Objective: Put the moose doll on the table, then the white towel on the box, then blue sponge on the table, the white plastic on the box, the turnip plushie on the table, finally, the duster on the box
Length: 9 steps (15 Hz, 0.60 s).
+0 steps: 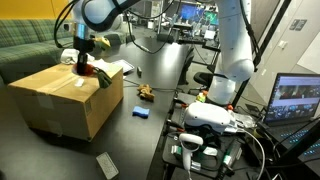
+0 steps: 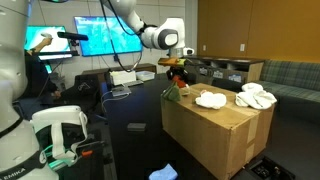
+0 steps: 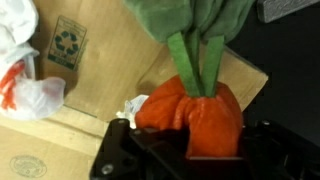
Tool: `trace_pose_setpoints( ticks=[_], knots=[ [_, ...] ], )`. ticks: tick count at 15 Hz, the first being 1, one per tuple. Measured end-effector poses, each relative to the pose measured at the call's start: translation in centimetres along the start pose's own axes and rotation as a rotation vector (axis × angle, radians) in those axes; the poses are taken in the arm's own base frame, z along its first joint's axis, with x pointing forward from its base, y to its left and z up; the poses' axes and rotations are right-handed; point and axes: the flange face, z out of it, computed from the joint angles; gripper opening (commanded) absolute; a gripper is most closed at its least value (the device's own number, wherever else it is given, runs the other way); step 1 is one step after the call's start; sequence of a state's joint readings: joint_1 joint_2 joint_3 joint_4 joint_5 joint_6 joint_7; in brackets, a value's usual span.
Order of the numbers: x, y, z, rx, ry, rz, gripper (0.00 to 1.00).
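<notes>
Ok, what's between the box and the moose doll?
Nothing: between box and moose doll an exterior view shows bare table; the blue sponge sits off to the side.

The cardboard box [image 1: 60, 100] [image 2: 215, 135] was seen from afar, from differing angles, in both exterior views; the wrist view was aimed closely down at its top.

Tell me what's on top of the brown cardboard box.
A white plastic bag, another white bundle, and the orange, green-leafed turnip plushie in the gripper. The plushie's underside is hidden, so contact is unclear.
</notes>
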<state>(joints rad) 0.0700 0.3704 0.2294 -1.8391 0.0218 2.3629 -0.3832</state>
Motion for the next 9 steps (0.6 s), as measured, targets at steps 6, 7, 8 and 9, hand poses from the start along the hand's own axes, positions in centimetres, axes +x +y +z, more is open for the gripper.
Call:
trace_pose_setpoints(
  ticks=[6, 7, 8, 9],
  knots=[
    [-7.1, -4.4, 1.9, 0.014, -0.136, 0.065, 0.0],
    [-8.2, -5.2, 2.4, 0.019, -0.159, 0.07, 0.0],
    [-9.4, -6.0, 2.9, 0.024, -0.181, 0.075, 0.0],
    [-10.5, -6.8, 3.3, 0.032, -0.2, 0.078, 0.0]
  ],
)
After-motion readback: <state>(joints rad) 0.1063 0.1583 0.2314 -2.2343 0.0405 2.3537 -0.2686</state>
